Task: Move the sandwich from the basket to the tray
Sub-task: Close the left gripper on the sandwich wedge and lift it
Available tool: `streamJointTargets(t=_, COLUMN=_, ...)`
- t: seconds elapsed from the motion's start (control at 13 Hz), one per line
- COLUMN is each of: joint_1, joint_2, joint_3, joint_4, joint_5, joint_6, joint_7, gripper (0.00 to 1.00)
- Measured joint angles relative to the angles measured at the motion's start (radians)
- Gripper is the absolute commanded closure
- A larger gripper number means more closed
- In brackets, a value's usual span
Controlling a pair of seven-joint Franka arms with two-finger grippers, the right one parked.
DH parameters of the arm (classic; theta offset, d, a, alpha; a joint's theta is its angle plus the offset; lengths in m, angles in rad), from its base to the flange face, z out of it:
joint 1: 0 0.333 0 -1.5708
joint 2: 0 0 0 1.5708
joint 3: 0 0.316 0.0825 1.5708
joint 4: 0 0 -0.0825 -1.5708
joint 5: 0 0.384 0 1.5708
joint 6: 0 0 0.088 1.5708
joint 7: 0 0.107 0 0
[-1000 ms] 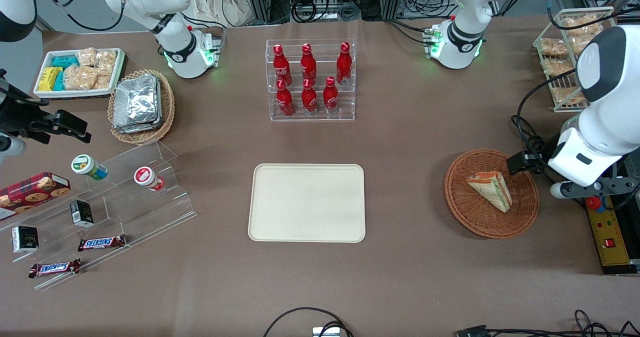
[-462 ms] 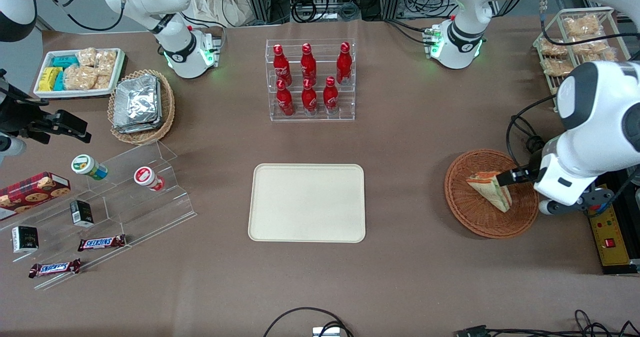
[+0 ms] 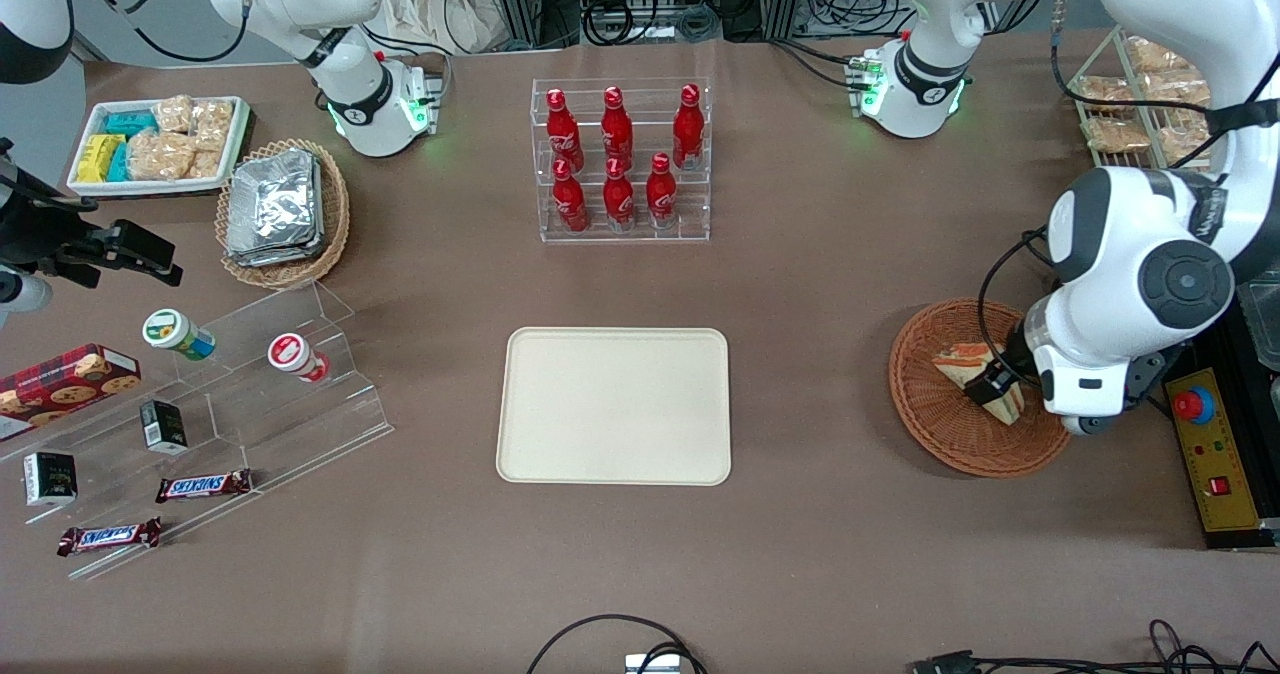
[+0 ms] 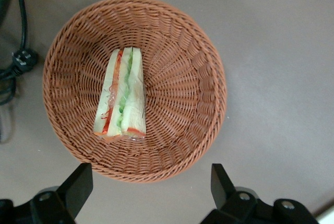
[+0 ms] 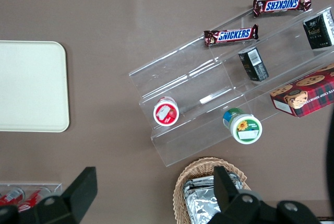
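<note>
The sandwich (image 3: pixel 958 360), a clear-wrapped wedge with orange-red and green layers, lies in the round reddish-brown wicker basket (image 3: pixel 940 434) toward the working arm's end of the table. My left gripper (image 3: pixel 992 386) hangs above the basket, over the sandwich, partly covering it in the front view. In the left wrist view the sandwich (image 4: pixel 121 98) lies in the basket (image 4: pixel 182 78), and my gripper (image 4: pixel 148 185) is open and empty, its fingers (image 4: pixel 78 186) wide apart above the basket's rim. The cream-beige tray (image 3: pixel 614 404) lies bare at mid-table.
A control box with a red button (image 3: pixel 1190 406) sits beside the basket. A wire rack of snack packets (image 3: pixel 1140 104) stands farther from the camera. A rack of red bottles (image 3: pixel 620 159) stands farther than the tray. An acrylic shelf (image 3: pixel 250 394) and foil-packet basket (image 3: pixel 282 212) lie toward the parked arm's end.
My left arm has swung in over the basket. The gripper went from beside the basket's rim to above the sandwich. The sandwich has not moved.
</note>
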Motion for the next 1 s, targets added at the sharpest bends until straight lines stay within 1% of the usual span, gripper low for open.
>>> streamJointTargets(t=0.23, joint_1=0.032, joint_2=0.000, joint_3=0.014, joint_4=-0.088, joint_5=0.001, joint_6=0.099, joint_7=-0.025, gripper=0.00)
streamJointTargets(t=0.54, joint_1=0.071, joint_2=0.000, joint_3=0.026, joint_4=-0.234, joint_5=0.001, joint_6=0.290, joint_7=-0.025, gripper=0.00)
streamJointTargets(t=1.0, joint_1=0.078, joint_2=0.001, joint_3=0.027, joint_4=-0.291, joint_5=0.001, joint_6=0.317, joint_7=-0.027, gripper=0.00)
